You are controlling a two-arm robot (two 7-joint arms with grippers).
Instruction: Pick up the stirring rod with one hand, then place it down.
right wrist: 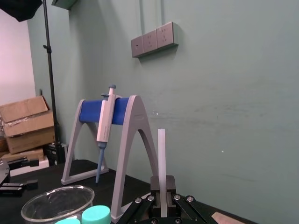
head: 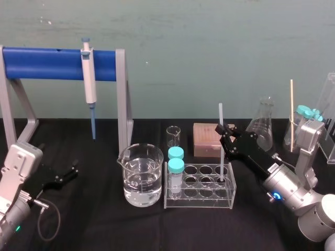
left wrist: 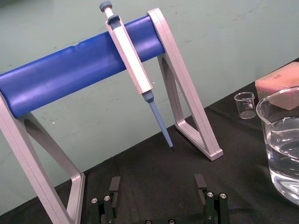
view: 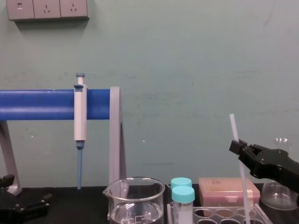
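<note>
The stirring rod (head: 220,115) is a thin translucent-white stick standing nearly upright. Its lower end reaches into a back-right well of the clear tube rack (head: 199,203). My right gripper (head: 225,135) is shut on the stirring rod about halfway up, with a black finger on each side. In the right wrist view the rod (right wrist: 161,158) rises straight out of the gripper (right wrist: 162,198). The chest view shows the rod (view: 235,131) slightly tilted in the gripper (view: 239,151). My left gripper (head: 70,171) rests open on the black table at the far left, with nothing between its fingers (left wrist: 115,185).
A water-filled beaker (head: 140,175) and two teal-capped tubes (head: 176,162) stand left of the rod. Behind are a small beaker (head: 173,136), a pink box (head: 207,138) and an Erlenmeyer flask (head: 263,123). A pipette (head: 90,78) hangs on the blue stand (head: 47,64).
</note>
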